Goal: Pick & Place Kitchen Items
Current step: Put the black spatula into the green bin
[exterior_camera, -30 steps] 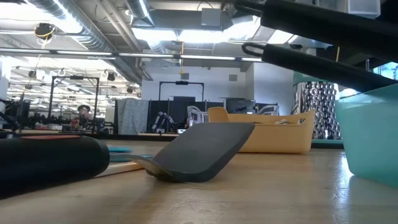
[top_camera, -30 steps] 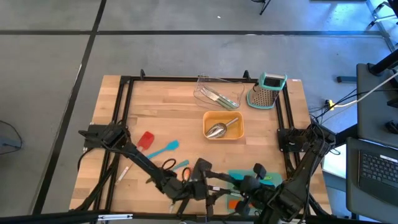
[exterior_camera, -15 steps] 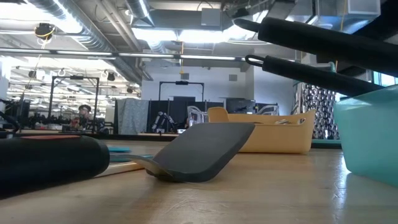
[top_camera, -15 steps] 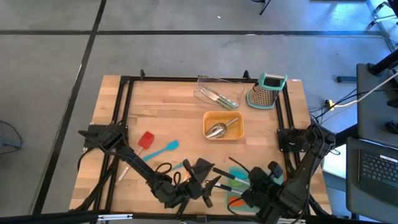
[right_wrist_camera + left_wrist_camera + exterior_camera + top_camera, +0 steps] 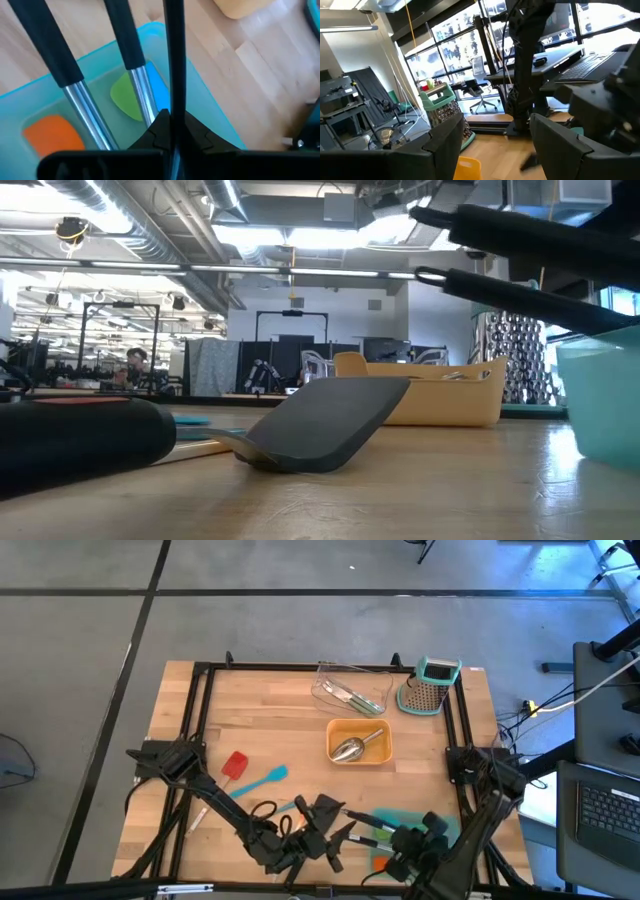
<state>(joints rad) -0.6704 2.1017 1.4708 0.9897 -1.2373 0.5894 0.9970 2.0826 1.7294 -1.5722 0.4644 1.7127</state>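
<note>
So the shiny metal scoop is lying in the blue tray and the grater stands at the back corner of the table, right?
Not quite. The steel scoop lies in the orange tray, not a blue one; the high view shows this. The teal tray near the front edge holds other utensils. The box grater does stand at the back corner of the table.

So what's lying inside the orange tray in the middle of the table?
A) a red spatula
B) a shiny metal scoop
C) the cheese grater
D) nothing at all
B: in the high view a steel scoop lies inside the orange tray.
</note>
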